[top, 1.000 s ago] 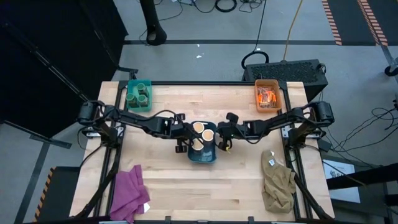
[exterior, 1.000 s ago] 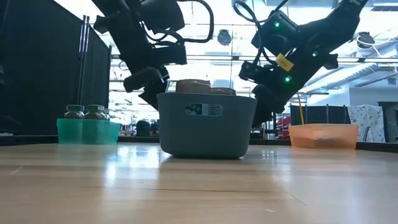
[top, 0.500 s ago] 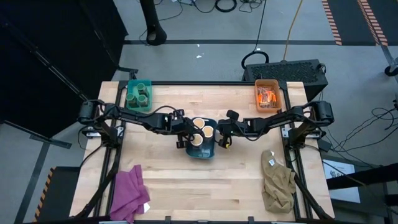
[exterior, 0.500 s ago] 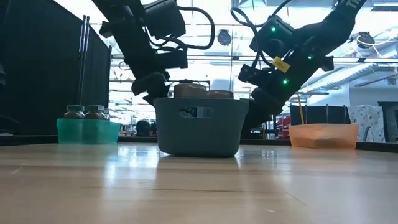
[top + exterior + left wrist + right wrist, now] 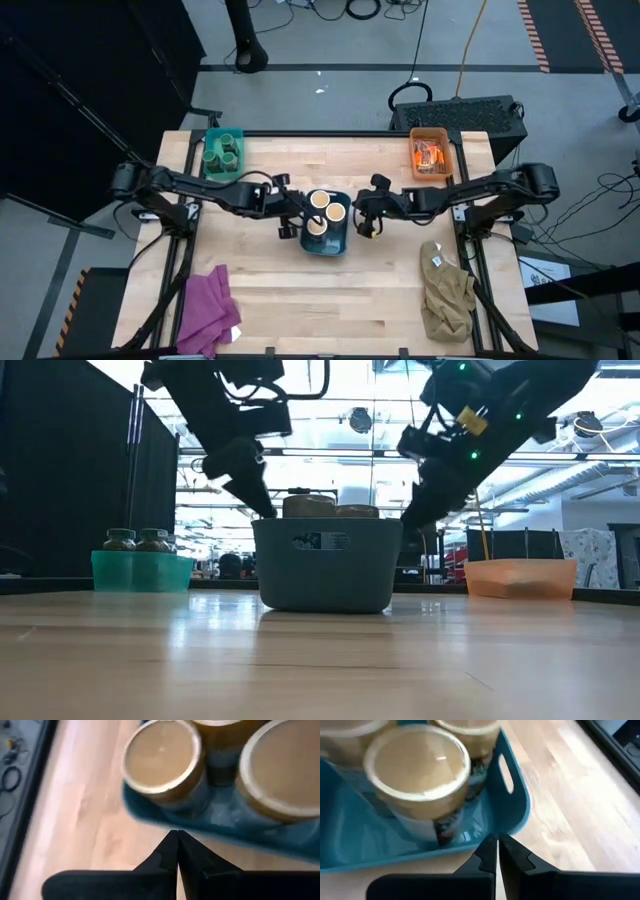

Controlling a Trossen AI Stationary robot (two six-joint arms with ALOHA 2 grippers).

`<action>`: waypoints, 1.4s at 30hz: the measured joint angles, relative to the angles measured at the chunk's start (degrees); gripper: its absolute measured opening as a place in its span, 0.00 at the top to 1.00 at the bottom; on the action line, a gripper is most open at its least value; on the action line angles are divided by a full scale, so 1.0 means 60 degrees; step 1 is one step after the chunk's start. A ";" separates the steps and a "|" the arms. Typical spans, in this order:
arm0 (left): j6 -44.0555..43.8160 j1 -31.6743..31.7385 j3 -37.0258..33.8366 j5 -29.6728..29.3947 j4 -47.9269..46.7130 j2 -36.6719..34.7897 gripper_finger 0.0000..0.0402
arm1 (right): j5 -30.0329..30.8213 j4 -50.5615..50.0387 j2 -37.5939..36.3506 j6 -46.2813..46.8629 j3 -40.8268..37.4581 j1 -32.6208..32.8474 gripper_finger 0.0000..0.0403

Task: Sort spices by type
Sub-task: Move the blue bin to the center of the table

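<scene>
Three cream-topped jars (image 5: 325, 212), labelled blue bin (image 5: 324, 565), writing illegible

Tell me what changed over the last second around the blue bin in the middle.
Both grippers rose a little at the blue bin, jaws shut and empty throughout. The bin slid slightly left, then back. The three cream-topped jars stayed inside it; the green bin, orange bin and both cloths did not move.

1. No text legible anywhere.
2. Blue bin (image 5: 325, 565), mid-table: white label (image 5: 323, 541) on its side, print too small to read.
3. Jar (image 5: 422, 780) label: print blurred.
</scene>
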 joint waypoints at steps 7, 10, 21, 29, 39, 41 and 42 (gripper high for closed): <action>-0.0997 -0.0519 -0.0014 -0.0876 -0.1476 -0.1271 0.97 | 0.0709 -0.0553 -0.1014 0.0076 -0.0007 0.0647 1.00; -0.1160 -0.1176 -0.0025 -0.1066 -0.1124 -0.1917 0.97 | 0.0757 0.0014 -0.1471 -0.0217 -0.0022 0.1197 1.00; 0.2294 -0.2967 -0.1635 -0.1266 0.4722 -0.2950 0.97 | -0.0169 0.4107 -0.1730 -0.2855 -0.0022 0.2097 1.00; 0.2811 -0.1999 -0.2104 0.0069 0.5671 -0.3791 0.97 | -0.0573 0.5059 -0.2112 -0.4185 -0.0022 0.1457 1.00; 0.1572 -0.1924 -0.3344 -0.0648 0.4744 -0.6314 0.97 | -0.0995 0.3732 -0.3572 -0.3573 -0.0287 0.0979 1.00; 0.0646 -0.1921 -0.3708 -0.1128 0.4337 -0.6753 0.97 | -0.0199 0.3100 -0.3793 -0.2625 -0.0472 0.0885 1.00; 0.0151 -0.1907 -0.3900 -0.1223 0.3861 -0.6930 0.97 | 0.0278 0.2703 -0.3837 -0.2078 -0.0524 0.0803 1.00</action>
